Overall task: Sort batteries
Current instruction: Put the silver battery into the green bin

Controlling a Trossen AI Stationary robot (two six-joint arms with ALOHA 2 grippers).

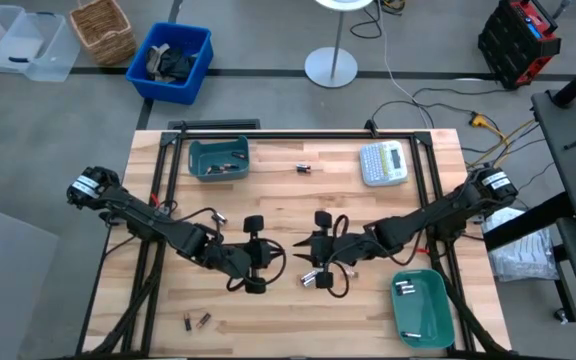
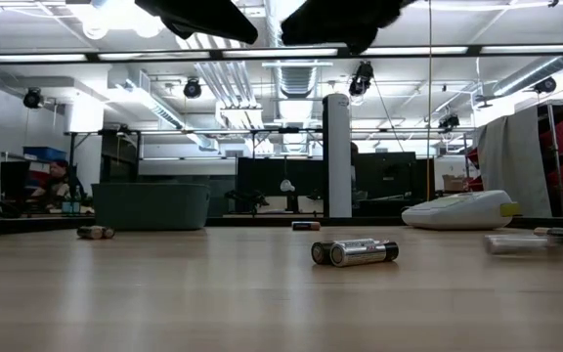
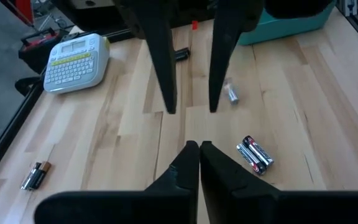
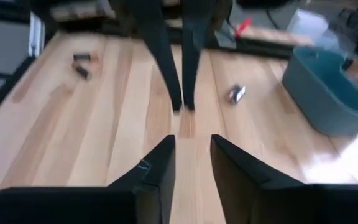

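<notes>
My two grippers hang above the table's middle, tip to tip. My left gripper [image 1: 281,252] [image 3: 199,145] is shut with nothing in it. My right gripper [image 1: 299,248] [image 4: 192,144] stands open, its fingers apart with nothing between them. A pair of silvery batteries [image 1: 313,280] [image 3: 254,154] [image 2: 355,252] lies on its side on the wood, just nearer the front edge than the right gripper. Another silvery battery [image 3: 232,93] [image 4: 236,93] lies alone. Two dark batteries [image 1: 196,321] [image 3: 35,175] lie near the front left, and two lie toward the far edge.
A teal tray [image 1: 218,160] holding batteries stands at the far left, and a second teal tray [image 1: 424,310] with a few cells at the near right. A grey-white label maker [image 1: 382,163] sits at the far right. Cables loop around both wrists.
</notes>
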